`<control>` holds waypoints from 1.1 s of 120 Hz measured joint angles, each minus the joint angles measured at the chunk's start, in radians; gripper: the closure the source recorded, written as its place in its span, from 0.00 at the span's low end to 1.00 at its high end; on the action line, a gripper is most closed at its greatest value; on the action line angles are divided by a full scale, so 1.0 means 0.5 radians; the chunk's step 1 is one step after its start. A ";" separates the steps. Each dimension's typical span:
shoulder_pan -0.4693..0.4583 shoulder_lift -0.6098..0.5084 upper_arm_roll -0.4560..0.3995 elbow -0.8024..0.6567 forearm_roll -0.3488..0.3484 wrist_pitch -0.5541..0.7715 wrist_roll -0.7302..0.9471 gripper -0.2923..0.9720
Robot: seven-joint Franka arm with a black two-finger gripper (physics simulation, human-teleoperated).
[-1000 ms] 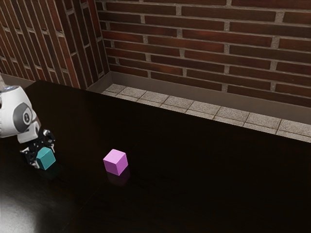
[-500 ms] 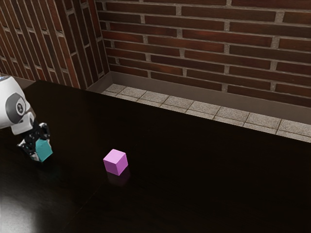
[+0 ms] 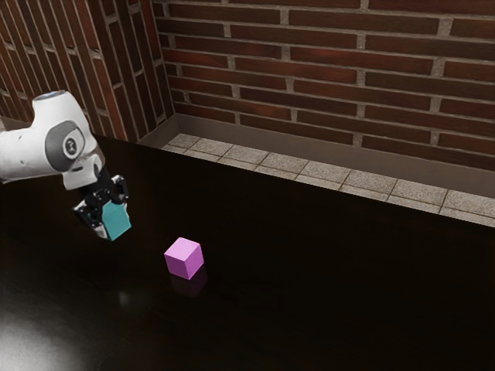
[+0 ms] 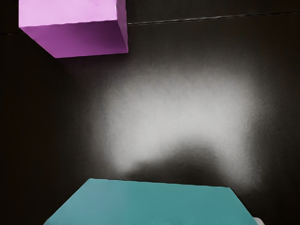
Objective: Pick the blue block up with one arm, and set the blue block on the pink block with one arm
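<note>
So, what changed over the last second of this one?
The gripper, shut on the blue block, has risen and carried it toward the exterior view's right, closer to the pink block. A second ago the blue block was down at the table; now it hangs above it. The pink block has not moved.

Held block [image 3: 117, 222] sits between the gripper [image 3: 107, 219] fingers, raised off the table [image 3: 325, 301], near its edge at the exterior view's left. Loose block [image 3: 184, 257] rests on the table at 4 o'clock from the held one, apart. Tiled floor strip [image 3: 348, 179], then brick wall [image 3: 325, 69], lie behind the table at 12 o'clock.
</note>
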 joint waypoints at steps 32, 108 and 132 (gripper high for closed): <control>-0.238 0.124 -0.047 0.177 0.010 -0.030 -0.210 0.46; -0.433 0.240 -0.060 0.194 0.019 -0.016 -0.606 0.46; -0.457 0.250 -0.066 0.194 0.031 -0.011 -0.680 0.46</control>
